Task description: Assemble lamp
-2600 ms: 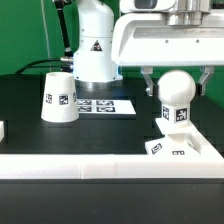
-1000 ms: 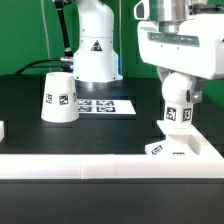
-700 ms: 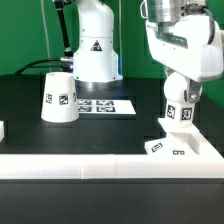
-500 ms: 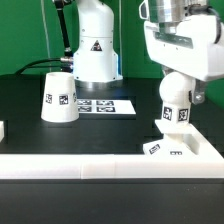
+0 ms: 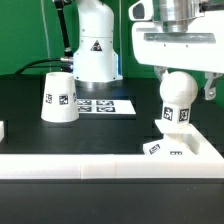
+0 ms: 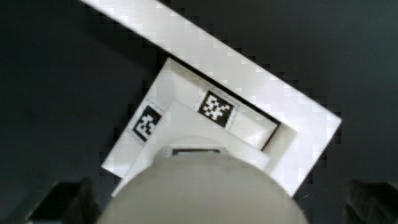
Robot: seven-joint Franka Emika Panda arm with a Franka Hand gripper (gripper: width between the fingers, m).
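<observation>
The white lamp bulb (image 5: 177,98) stands upright on the flat square lamp base (image 5: 182,148) at the exterior view's right. It carries a tag on its neck. My gripper (image 5: 181,88) hangs straight over it, open, with one finger on each side of the bulb and a gap to each. In the wrist view the bulb (image 6: 205,185) fills the middle above the base (image 6: 231,110), and my gripper (image 6: 217,205) has its dark fingers standing clear of it. The cone-shaped lamp shade (image 5: 59,97) stands wide end down at the exterior view's left.
The marker board (image 5: 102,105) lies flat behind, between shade and bulb. The white robot body (image 5: 95,50) stands at the back. A white ledge (image 5: 60,166) runs along the front, touching the lamp base. A small white piece (image 5: 3,130) sits at the left edge.
The gripper was turned and closed round the bulb; now it has rotated back square and its fingers have spread off the bulb. The bulb stays upright on the base.
</observation>
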